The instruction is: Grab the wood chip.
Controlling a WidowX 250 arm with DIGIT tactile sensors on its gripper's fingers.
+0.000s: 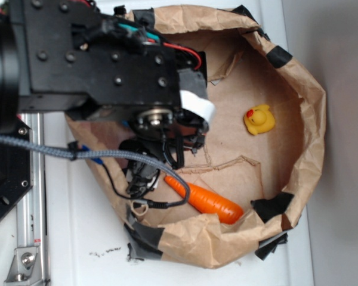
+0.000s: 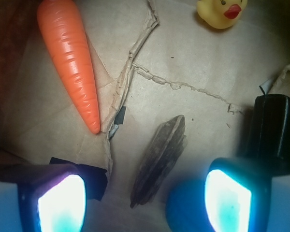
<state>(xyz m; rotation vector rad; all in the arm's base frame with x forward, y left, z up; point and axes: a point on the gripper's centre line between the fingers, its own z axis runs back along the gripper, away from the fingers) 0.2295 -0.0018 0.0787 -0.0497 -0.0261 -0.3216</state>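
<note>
Brown paper lining (image 2: 198, 63) as floor, torn seams crossing. Wood chip (image 2: 160, 159) flat on paper, between pincer (image 2: 145, 203) fingers, slightly ahead; long axis running forward, tilted right. Pincer spread apart, empty. Carrot (image 2: 70, 58) left, duck (image 2: 221, 12) far right, both clear.

Black screw-studded arm (image 1: 101, 59) with red wires, grey braided cable (image 1: 48, 149), glowing cyan finger pads (image 2: 63, 203).

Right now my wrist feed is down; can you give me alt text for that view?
Wood chip lies flat on brown paper between the open claw tips. A carrot lies upper left, a yellow duck at the top.
</note>
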